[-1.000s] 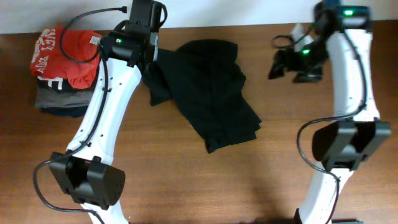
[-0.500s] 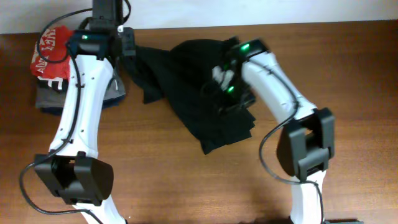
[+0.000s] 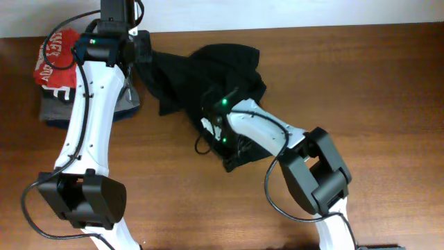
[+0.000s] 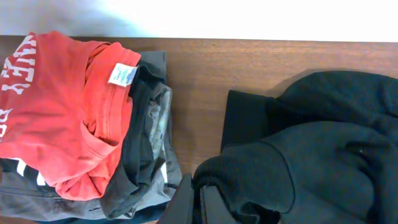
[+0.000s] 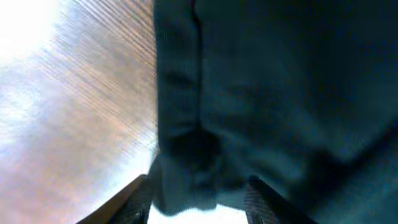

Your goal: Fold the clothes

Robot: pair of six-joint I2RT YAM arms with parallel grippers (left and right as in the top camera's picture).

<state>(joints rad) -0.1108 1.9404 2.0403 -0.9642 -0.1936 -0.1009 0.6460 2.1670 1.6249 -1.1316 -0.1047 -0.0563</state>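
Observation:
The clothes (image 3: pixel 229 76), one black soft garment, lie crumpled at the middle back of the table. My left gripper (image 3: pixel 143 54) is at the garment's upper left corner. In the left wrist view this gripper (image 4: pixel 198 202) is shut on a rolled edge of the clothes (image 4: pixel 311 155). My right gripper (image 3: pixel 220 137) reaches over the garment to its lower left edge. In the right wrist view the clothes (image 5: pixel 280 93) fill the right part of the frame. There the right gripper (image 5: pixel 198 202) has its fingers apart, with a hanging fold of the fabric between them.
A stack of folded garments with a red shirt (image 3: pixel 66 66) on top sits at the back left, beside the left gripper; the red shirt (image 4: pixel 56 112) lies over grey and dark layers (image 4: pixel 146 162). Bare wooden table (image 3: pixel 388 104) lies to the right and front.
My right arm swung from the far right across the garment to its lower left edge, and its jaws narrowed. The left arm shifted slightly left, still holding the corner.

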